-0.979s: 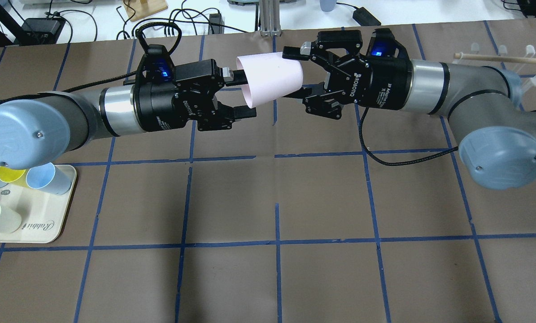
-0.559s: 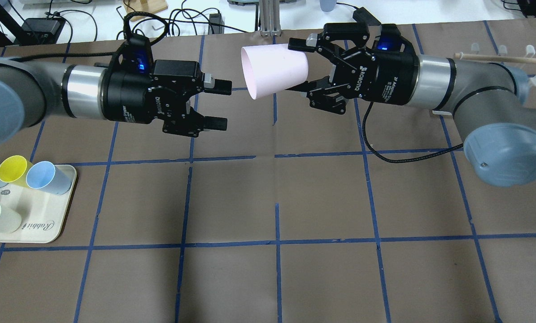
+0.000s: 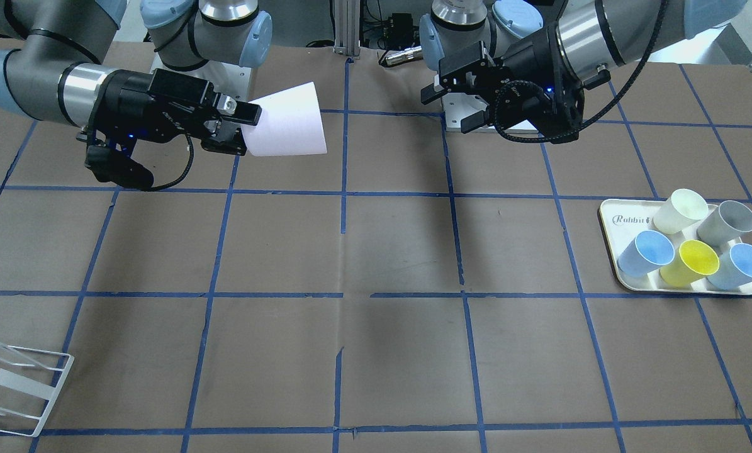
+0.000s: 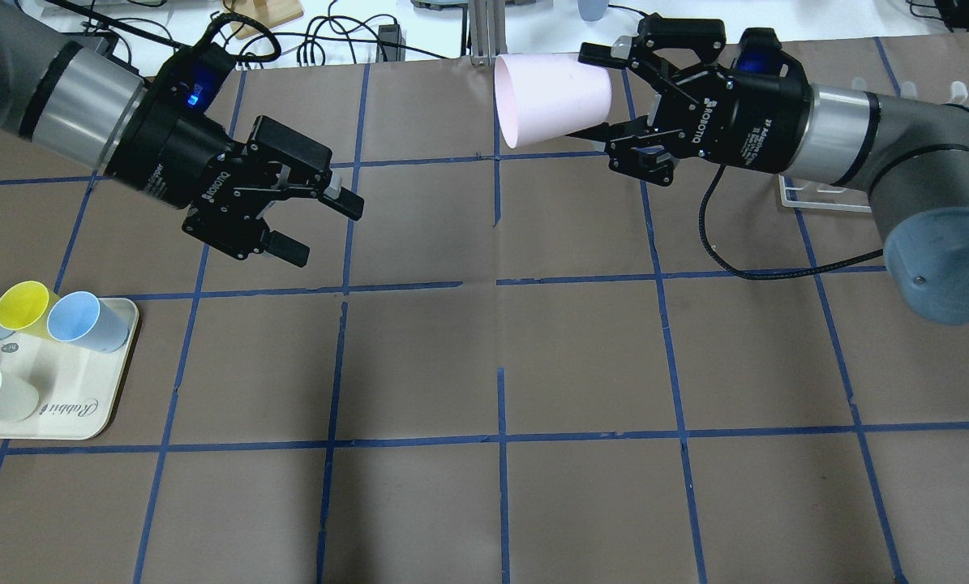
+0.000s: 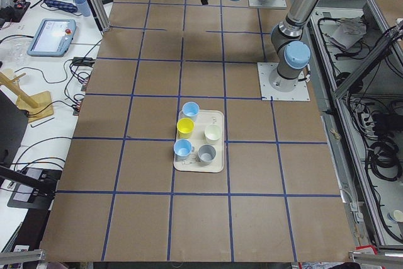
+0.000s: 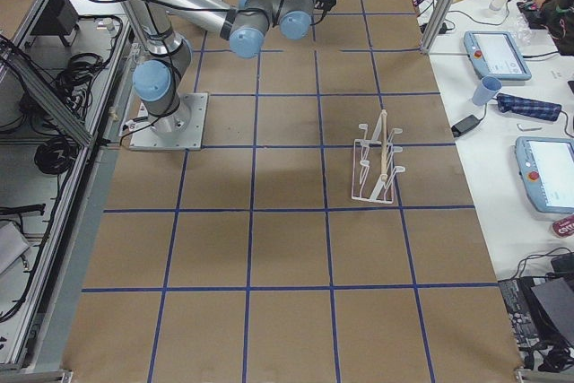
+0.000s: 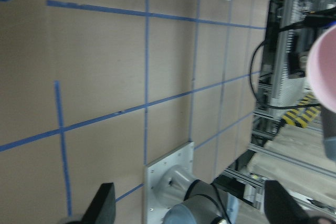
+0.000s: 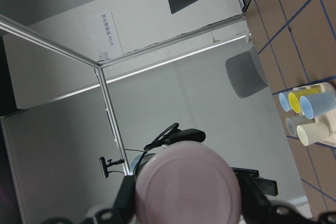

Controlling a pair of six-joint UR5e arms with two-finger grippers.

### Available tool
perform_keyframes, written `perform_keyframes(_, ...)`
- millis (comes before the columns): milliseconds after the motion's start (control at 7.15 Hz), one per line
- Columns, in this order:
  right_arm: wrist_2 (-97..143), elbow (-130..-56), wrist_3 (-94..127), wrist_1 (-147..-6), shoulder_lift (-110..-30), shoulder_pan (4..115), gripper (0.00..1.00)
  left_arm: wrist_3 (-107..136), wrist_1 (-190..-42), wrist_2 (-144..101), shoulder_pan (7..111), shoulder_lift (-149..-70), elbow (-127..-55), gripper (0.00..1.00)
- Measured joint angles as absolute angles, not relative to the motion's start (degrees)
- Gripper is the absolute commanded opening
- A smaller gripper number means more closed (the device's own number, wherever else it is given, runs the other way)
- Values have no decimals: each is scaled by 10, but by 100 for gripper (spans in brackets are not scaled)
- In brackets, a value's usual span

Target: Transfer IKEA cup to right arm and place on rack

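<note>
— Over the table (image 4: 419, 357), about midway between its left and right edges, what is counted?

— One IKEA cup (image 4: 553, 101) is held in the air on its side. Its narrow base is pinched between the fingers of the right gripper (image 4: 599, 96), and its mouth is turned toward the left gripper (image 4: 322, 231). The left gripper's fingers are spread, with nothing between them.

— And toward the edges?

— Toward the left edge one tray (image 3: 621, 221) is seen, with five cups on it: two blue cups (image 3: 646, 250), one yellow cup (image 3: 690, 259), one cream cup (image 3: 681, 211) and one grey cup (image 3: 728, 220). Toward the right edge one white rack (image 6: 375, 172) is set on the table.

— What is changed from the earlier frame?

— The left gripper was then level with the cup's mouth and near it. It has since been drawn back toward the left edge and tilted, and is now well apart from the cup. The cup and the right gripper have been carried a little toward the right edge. The pinch on the base is unchanged.
</note>
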State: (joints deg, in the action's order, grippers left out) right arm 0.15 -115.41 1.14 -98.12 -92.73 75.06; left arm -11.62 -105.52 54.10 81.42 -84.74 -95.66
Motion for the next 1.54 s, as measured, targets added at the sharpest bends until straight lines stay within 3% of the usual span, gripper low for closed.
perform_keyframes(559,-309,-1105,9,-1052,-927,701,28,24,-888,775,899,-836,-958,100)
perform_keyframes(979,-600,-1052,-58,-1062,-925,697,26,42,-775,844,907,-847,-967,100)
perform_keyframes(1538,-829,-1046,-240,-1163,-918,697,22,47,-792,870,903,-859,-958,100)
